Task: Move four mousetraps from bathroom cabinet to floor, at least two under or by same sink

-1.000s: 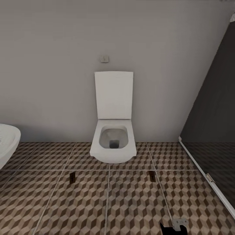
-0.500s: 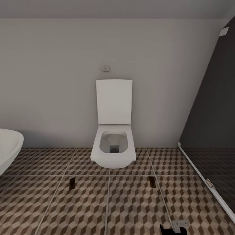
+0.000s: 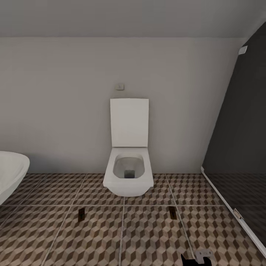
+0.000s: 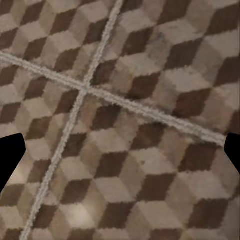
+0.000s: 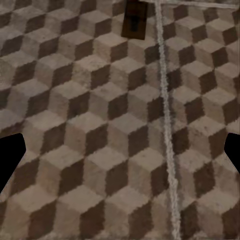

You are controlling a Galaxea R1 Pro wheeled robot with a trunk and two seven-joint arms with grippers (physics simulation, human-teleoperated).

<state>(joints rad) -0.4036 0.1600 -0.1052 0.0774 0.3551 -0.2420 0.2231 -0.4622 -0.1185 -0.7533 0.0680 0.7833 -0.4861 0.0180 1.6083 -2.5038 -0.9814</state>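
Mousetraps (image 3: 81,214) (image 3: 172,211) lie on bathroom floor (image 3: 147,236); both grippers (image 4: 120,150) (image 5: 120,150) spread (nothing held).

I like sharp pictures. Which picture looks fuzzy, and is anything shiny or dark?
Head view: crisp, evenly lit; toilet bowl shaded inside, shower glass dark. Left wrist view: bathroom floor tiles soft and blurry up close. Right wrist view: slightly soft, a small dark mousetrap smudgy.

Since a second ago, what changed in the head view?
The camera pulled back or tilted up: the whole view shifted, so the toilet sits lower and looks smaller, with ceiling now showing above the wall. Nothing in the room itself moved. Two small dark mousetraps lie in the same spots on the bathroom floor, left and right in front of the toilet. Sink and shower glass unchanged.
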